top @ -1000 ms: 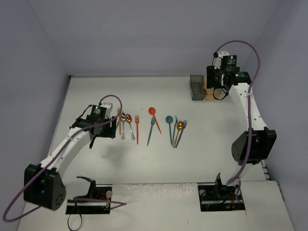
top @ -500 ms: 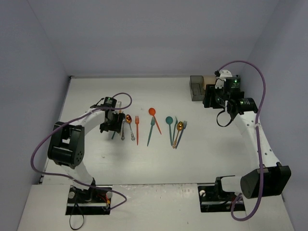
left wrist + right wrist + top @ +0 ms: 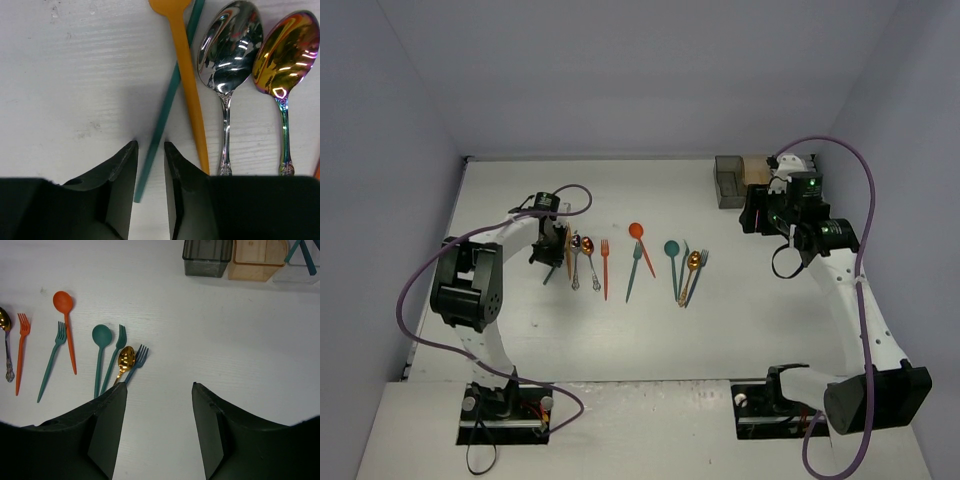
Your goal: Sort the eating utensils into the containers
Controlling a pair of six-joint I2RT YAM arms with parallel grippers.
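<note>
Looking from the top camera, the left jaws hang low over one end of the utensil row. The right jaws hover well apart from it, close to the dark grey bin [image 3: 730, 183]. How either pair stands I cannot tell from there.

On the left wrist view, the left jaws stand narrowly apart with the teal chopstick [image 3: 167, 107] between them on the counter [image 3: 75, 75], not clenched on it as far as I see. An orange handle [image 3: 190, 95] lies just beside one finger and crosses the chopstick further ahead. I think the closing will move that finger away from this handle. The thin stick, taken near its end, could pivot and slip out.

On the right wrist view, the right jaws are released and hold nothing. The clear bin [image 3: 300, 267], with teal sticks inside, is far ahead of them.
</note>
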